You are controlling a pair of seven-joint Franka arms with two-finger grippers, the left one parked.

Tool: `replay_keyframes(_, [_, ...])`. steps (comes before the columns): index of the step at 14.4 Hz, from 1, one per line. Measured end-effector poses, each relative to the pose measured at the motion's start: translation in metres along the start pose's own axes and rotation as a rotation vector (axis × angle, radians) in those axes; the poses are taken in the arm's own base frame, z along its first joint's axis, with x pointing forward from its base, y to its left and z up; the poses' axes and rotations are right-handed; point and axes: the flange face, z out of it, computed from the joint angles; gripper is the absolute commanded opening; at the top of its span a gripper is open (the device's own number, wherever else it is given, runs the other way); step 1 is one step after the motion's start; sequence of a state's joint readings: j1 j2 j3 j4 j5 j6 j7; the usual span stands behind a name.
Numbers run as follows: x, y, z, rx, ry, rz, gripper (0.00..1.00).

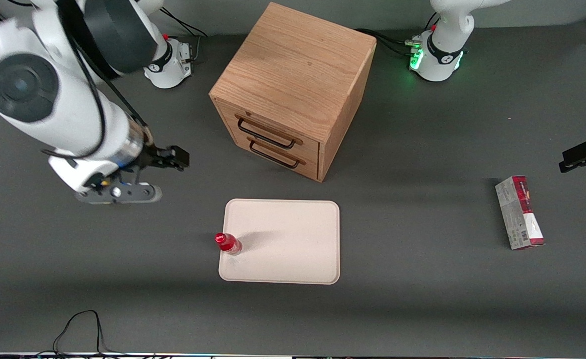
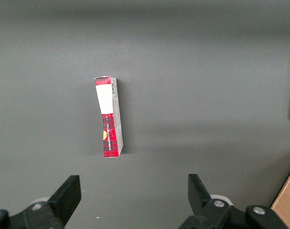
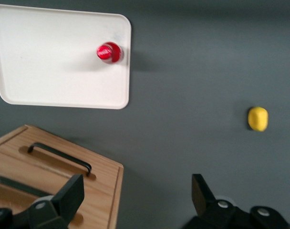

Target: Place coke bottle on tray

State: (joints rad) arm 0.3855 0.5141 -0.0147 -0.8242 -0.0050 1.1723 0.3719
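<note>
Coke bottle [image 1: 228,244] upright on tray [image 1: 293,249]; fingers [image 3: 68,193] apart, clear.

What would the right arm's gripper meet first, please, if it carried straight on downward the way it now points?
Probably bare table: the open gripper points down beside the wooden drawer cabinet, away from the coke bottle standing on the tray. Depth is unclear.

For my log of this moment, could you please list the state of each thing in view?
Small red coke bottle: upright, on the tray's edge, free.
Cream rectangular tray: flat on the table.
Wooden drawer cabinet: both drawers closed.
Red-and-grey carton: lying flat.
Small yellow object: resting on the table.
Right end effector: open, empty, raised away from the tray.
</note>
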Motion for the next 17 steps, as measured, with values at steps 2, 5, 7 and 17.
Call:
replay_keyframes(2, [-0.017,0.031,-0.016,0.002,0.0,-0.01,1.0])
replay_keyframes(5, [-0.037,0.094,-0.032,0.019,0.038,-0.021,1.0])
replay_keyframes(7, [-0.048,0.142,-0.028,0.04,0.071,-0.016,1.0])
replay_keyframes(17, [-0.066,0.25,0.016,0.069,0.067,0.013,1.0])
